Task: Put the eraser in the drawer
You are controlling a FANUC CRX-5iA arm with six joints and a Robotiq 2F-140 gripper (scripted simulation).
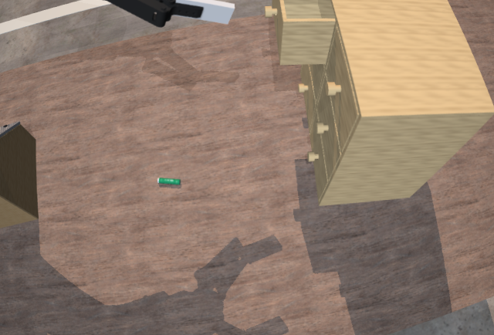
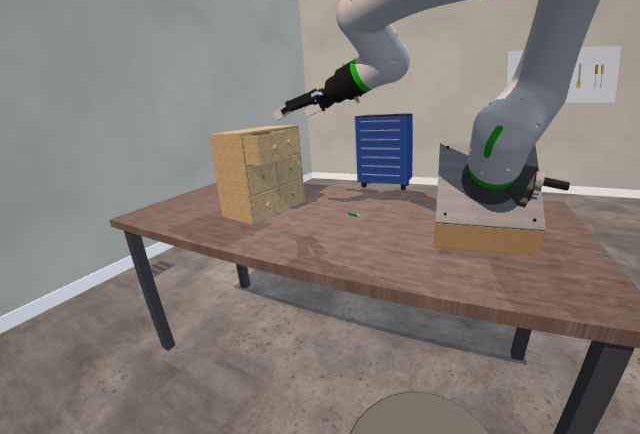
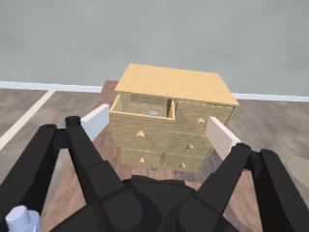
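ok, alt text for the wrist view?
The open, empty end effector looks down at a wooden chest whose top-left drawer is pulled out, with a small pale object inside. The other drawers look shut.

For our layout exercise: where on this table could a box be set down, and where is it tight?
Free: the wide stretch between the chest and the arm's block, apart from a small green cylinder. Tight: right before the chest, where the open drawer juts out.
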